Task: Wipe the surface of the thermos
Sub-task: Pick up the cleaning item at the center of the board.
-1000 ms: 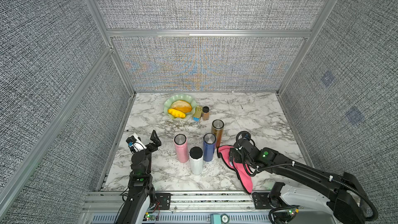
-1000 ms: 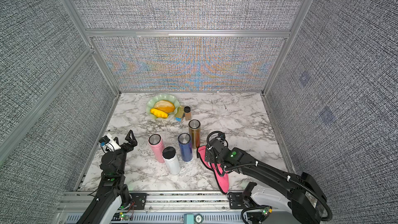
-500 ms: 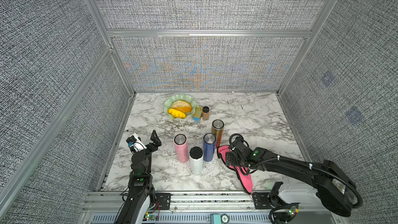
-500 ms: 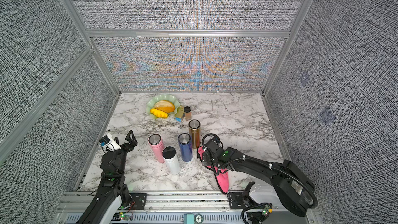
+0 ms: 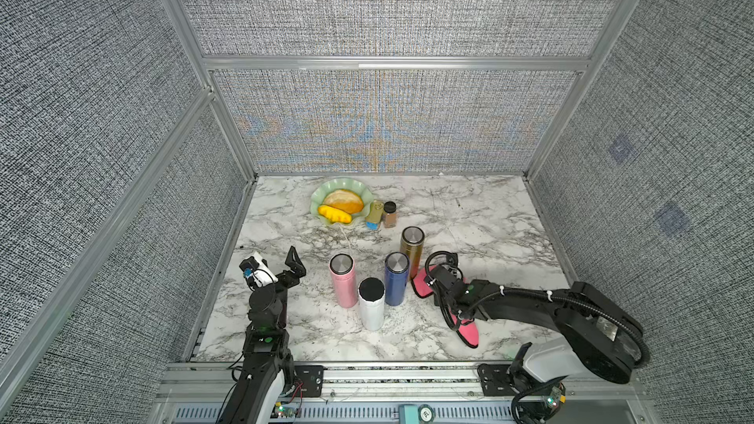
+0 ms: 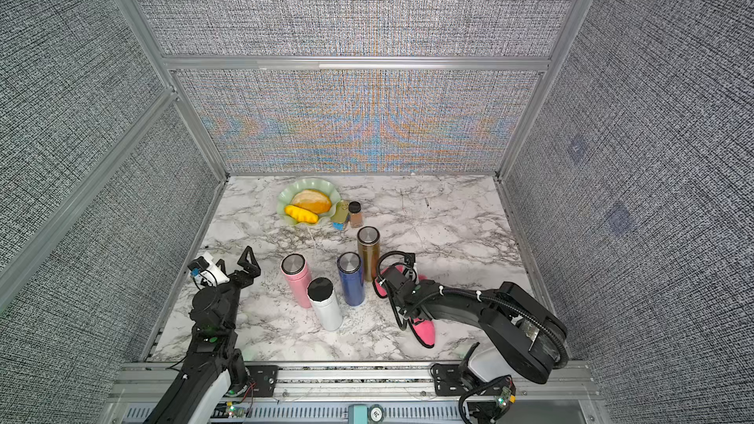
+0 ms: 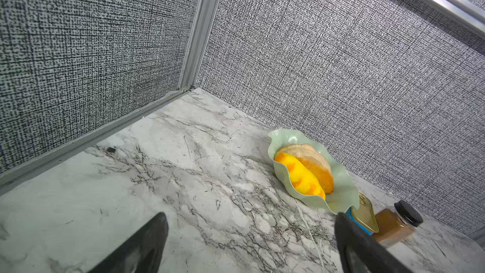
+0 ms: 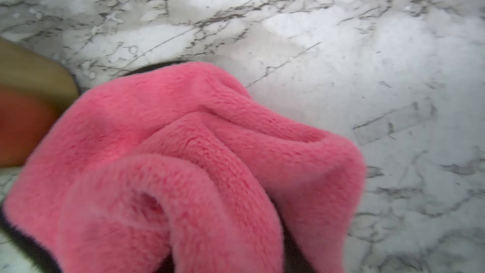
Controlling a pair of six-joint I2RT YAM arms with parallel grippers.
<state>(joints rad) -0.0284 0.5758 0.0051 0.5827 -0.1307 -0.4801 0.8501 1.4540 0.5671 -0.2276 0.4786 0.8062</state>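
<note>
While the right arm is stretched low across the marble table (image 5: 489,230), the right gripper (image 5: 433,279) is clamped on the bunched pink cloth (image 8: 183,153), just beside the upright bronze thermos (image 5: 412,250). The left arm is kept raised by the left wall, with the left gripper (image 7: 250,217) spread wide and empty. Print on the tin (image 5: 374,216) cannot be read.

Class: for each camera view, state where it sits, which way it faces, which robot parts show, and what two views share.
Top views: high in front, looking down and back over the marble table; left arm and right arm show, right claw on pink cloth.
Left wrist: on the left arm, facing the far-left corner; open left claw shows.
Right wrist: close above the bunched cloth; claw hidden.
Shared: green dish, in left wrist and top views.
</note>
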